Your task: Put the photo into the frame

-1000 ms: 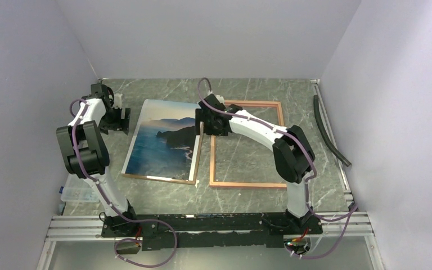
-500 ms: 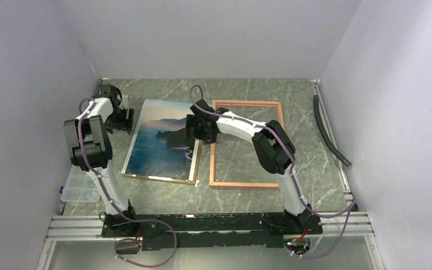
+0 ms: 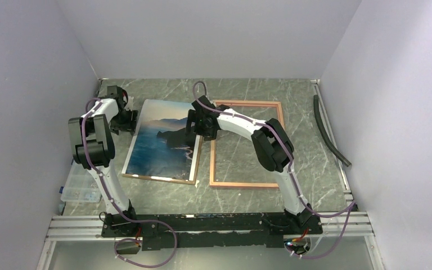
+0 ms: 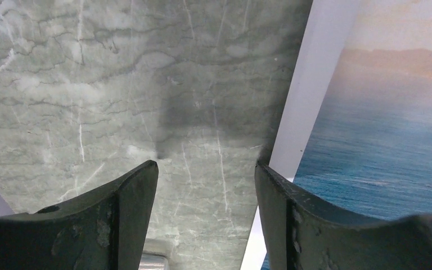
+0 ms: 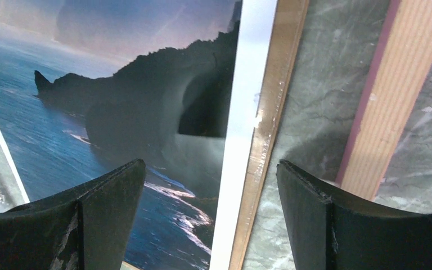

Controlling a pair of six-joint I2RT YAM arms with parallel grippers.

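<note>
The right gripper (image 5: 211, 164) has its jaws wide apart and holds nothing. In its wrist view the gap between the two fingers lies over the right edge of the photo (image 5: 118, 112): the white border and the thin brown strip of the backing board (image 5: 270, 112) under it are both in the gap. The dark mountains are toward 9 o'clock from these jaws, and the wooden bar of the frame (image 5: 388, 95) is just beside them toward 3 o'clock.

The left gripper (image 4: 207, 164) is also parted and empty. Its gap is over bare table (image 4: 90, 84). Only its right finger (image 4: 292, 214) is above the white border, so the photo is at 3 o'clock from it.

From above, the photo (image 3: 163, 140) lies face up on the board in the left half of the table (image 3: 315, 146). Its long axis runs roughly from 1 o'clock to 7 o'clock. The frame (image 3: 246, 103) lies flat at 3 o'clock from it, near but not touching, with its wood-brown side up and nothing inside.

I judge that the coming move depends on the right edge. The right arm is better placed there, and it is also the nearer one to the frame. The sheet would have to be lifted off the board and carried toward 3 o'clock.
</note>
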